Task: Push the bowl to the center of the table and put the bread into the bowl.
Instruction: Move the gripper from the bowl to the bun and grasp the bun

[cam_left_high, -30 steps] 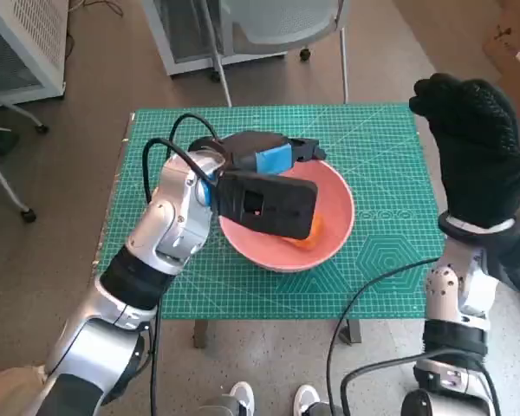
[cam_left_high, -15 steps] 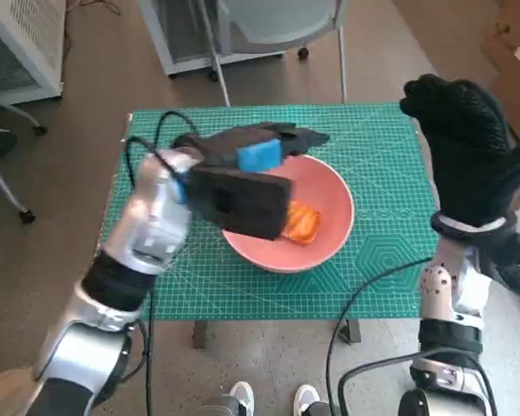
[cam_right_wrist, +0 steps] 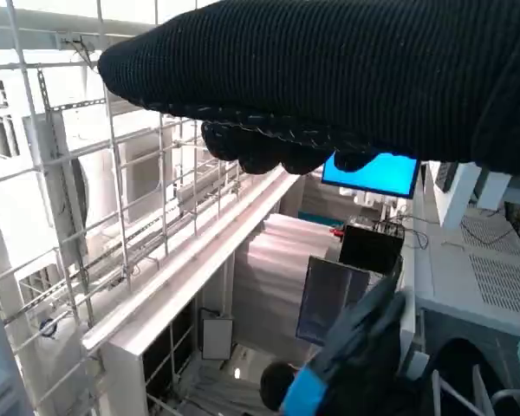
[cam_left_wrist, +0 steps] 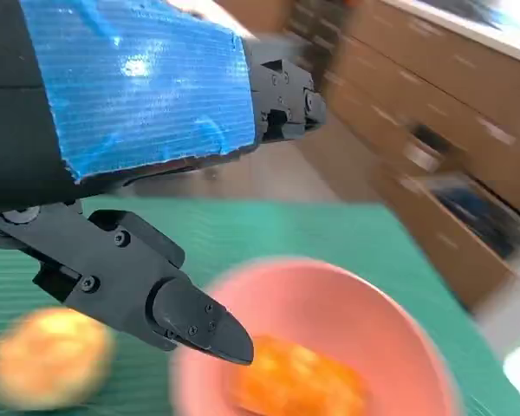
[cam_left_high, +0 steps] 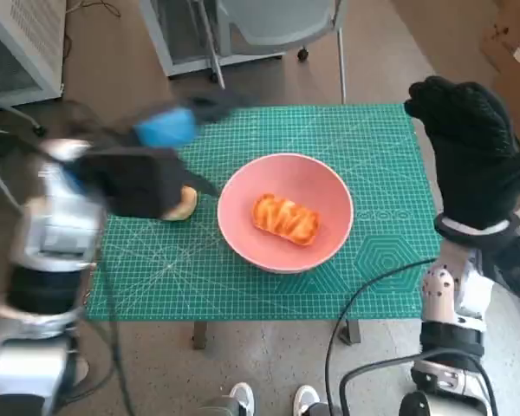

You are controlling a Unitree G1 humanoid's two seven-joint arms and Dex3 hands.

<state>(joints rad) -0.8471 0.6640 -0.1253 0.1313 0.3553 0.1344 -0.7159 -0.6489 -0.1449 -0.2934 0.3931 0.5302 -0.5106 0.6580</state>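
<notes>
Currently: pink bowl [cam_left_high: 285, 211] near the middle of the green mat [cam_left_high: 381, 251], bread [cam_left_high: 285, 217] inside it; both steps look done. Second roll [cam_left_high: 182, 204] left of bowl. My left hand [cam_left_high: 169, 128] empty, fingers apart; right hand [cam_left_high: 468, 143] raised, holding nothing.

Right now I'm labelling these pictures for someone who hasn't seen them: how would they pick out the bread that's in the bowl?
Find the green mat on the small table, then the pink bowl near its middle. The bread lies inside it: long, orange-glazed and ridged. The paler, rounder bun sits outside the bowl on the mat, beside the left hand.
</notes>
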